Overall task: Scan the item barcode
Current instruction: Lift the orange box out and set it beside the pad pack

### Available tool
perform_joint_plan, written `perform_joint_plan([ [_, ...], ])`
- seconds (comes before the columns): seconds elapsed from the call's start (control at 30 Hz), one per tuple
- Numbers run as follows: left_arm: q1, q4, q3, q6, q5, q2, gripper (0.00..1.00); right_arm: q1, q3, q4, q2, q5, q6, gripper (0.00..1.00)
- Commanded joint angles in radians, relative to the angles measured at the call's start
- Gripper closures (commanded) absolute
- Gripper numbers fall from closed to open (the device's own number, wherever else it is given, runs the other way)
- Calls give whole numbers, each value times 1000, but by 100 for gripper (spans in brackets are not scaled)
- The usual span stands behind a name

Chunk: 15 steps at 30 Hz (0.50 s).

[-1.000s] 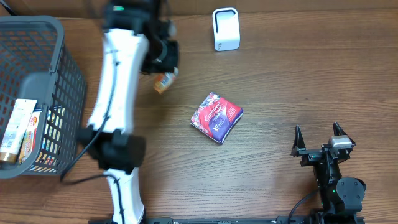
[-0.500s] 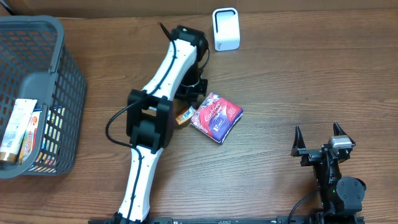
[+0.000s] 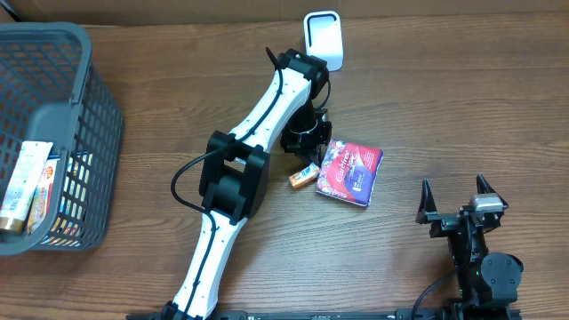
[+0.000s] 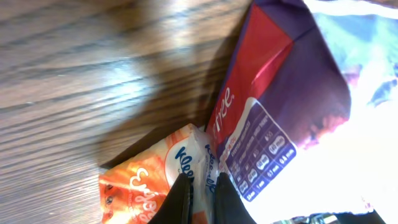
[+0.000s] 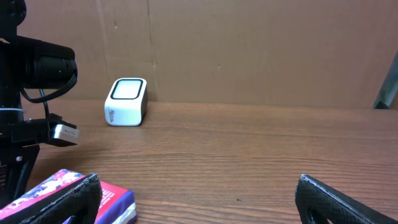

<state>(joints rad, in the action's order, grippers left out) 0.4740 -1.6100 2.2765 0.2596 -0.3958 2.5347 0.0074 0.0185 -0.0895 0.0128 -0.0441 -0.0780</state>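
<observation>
The left claw [image 3: 308,162] reaches down near the middle of the tabletop [image 3: 462,98], its jaws pressed together on the thin end seam of the orange tissue packet [image 3: 304,177]. In the left wrist view the two dark fingers [image 4: 179,200] nip the pale crimped edge of that packet [image 4: 146,190], with no gap between them beyond the wrapper itself. The packet's other end sits low against the wood, though contact with the surface cannot be told for sure. Just to its right, touching or almost touching it, lies a red and purple packet [image 3: 351,171], flat and turned at a slight angle; the wrist camera shows its glossy printed face [image 4: 273,112] right beside the orange one. The white scanner [image 3: 323,37] stands upright at the far edge of the tabletop, beyond the left arm [image 3: 258,120], and well apart from the held packet. From the right wrist view the scanner [image 5: 126,94] sits against the brown back wall, its window facing up and forward. The right claw [image 3: 453,188] rests at the near right, jaws spread wide and gripping nothing, well apart from both packets. At the far left stands a grey mesh basket [image 3: 84,53] with several packaged goods inside.
</observation>
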Motion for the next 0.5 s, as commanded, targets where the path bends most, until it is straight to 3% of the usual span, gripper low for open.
perform_joint_plan([
  [0.0,-18,-15,41,4,-47,11,96,5,-10,7,-10,6,-1,0],
  [0.1,-46,-58,116,-19,-35,10,96,5,-10,7,-10,6,-1,0],
  [0.13,-58,-79,153,-26,-29,10,92,5,-10,7,-10,6,-1,0],
  [0.17,-68,-81,180,-32,-22,10,81,5,-10,7,-10,6,-1,0],
  [0.23,-90,-81,229,-46,-23,-3,38,5,-10,7,-10,6,-1,0],
  [0.3,-111,-80,273,-46,-21,-19,6,5,-10,7,-10,6,-1,0],
  [0.33,-122,-80,290,-46,-19,-30,1,5,-10,7,-10,6,-1,0],
  [0.47,-167,-80,320,-46,-12,-89,0,5,-10,7,-10,6,-1,0],
])
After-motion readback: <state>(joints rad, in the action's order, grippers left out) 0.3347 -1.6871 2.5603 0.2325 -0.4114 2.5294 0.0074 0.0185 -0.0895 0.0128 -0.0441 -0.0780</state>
